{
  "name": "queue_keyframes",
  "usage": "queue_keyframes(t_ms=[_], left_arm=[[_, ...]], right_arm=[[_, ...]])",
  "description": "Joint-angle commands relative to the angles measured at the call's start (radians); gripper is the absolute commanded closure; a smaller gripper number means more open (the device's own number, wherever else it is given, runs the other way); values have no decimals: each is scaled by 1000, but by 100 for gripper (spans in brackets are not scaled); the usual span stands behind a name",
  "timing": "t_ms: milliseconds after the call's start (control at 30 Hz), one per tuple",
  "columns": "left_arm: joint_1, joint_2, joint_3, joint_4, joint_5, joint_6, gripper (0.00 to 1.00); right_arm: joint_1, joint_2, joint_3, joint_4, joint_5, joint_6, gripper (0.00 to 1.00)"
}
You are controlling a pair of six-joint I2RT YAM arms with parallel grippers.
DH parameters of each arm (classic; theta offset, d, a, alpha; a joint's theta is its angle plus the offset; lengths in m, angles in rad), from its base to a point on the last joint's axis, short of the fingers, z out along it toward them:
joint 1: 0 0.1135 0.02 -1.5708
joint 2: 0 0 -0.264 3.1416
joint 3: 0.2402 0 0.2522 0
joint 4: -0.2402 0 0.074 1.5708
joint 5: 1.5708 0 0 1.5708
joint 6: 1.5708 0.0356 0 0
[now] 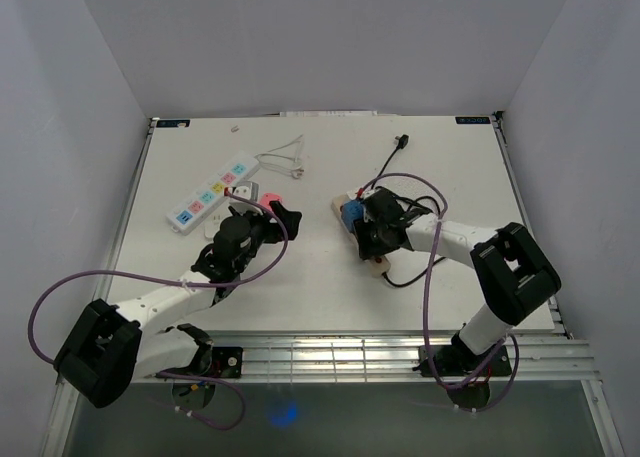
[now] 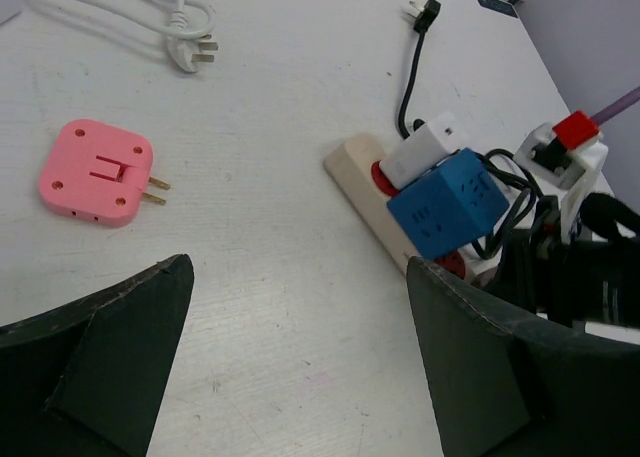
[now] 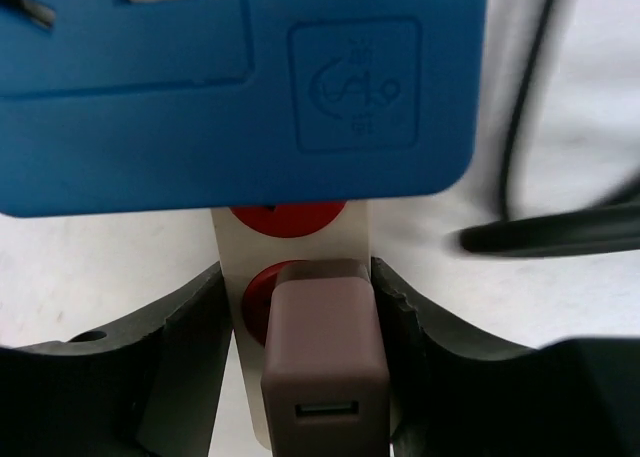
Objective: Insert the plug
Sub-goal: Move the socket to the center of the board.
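Note:
A brown USB plug [image 3: 325, 357] stands on a red socket [image 3: 256, 289] of the cream power strip [image 3: 232, 267], just below a blue cube adapter [image 3: 240, 87]. My right gripper [image 3: 300, 277] straddles this spot. Its fingers [image 3: 180, 347] press against the strip's two long edges; the right one also touches the plug's side, and a strip of cream shows between the left one and the plug. In the top view the right gripper [image 1: 378, 239] sits on the strip [image 1: 342, 215]. My left gripper [image 2: 300, 347] hovers open over bare table, left of the strip [image 2: 350, 167].
A pink adapter [image 2: 95, 170] with two prongs lies to the left. A white adapter [image 2: 425, 149] and the blue cube [image 2: 450, 202] sit on the strip. A black plug [image 2: 428, 10] and a white plug [image 2: 195, 52] lie farther back. A second white strip [image 1: 213, 192] is at the left.

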Motion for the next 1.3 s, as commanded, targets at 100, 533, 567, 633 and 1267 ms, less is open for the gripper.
queue_keyframes(t_ms=[100, 533, 567, 633, 1267], left_arm=[[7, -4, -9, 0, -49, -19, 2], [7, -4, -15, 0, -98, -11, 2], [7, -4, -14, -3, -113, -16, 2], [7, -2, -5, -30, -153, -36, 2], [17, 40, 63, -133, -319, -264, 2]], right_arm=[[-292, 47, 67, 16, 193, 110, 55], [-379, -16, 44, 71, 162, 126, 8], [-376, -56, 29, 86, 150, 121, 10], [-364, -99, 15, 94, 129, 115, 10], [-145, -575, -327, 462, 191, 118, 10]])
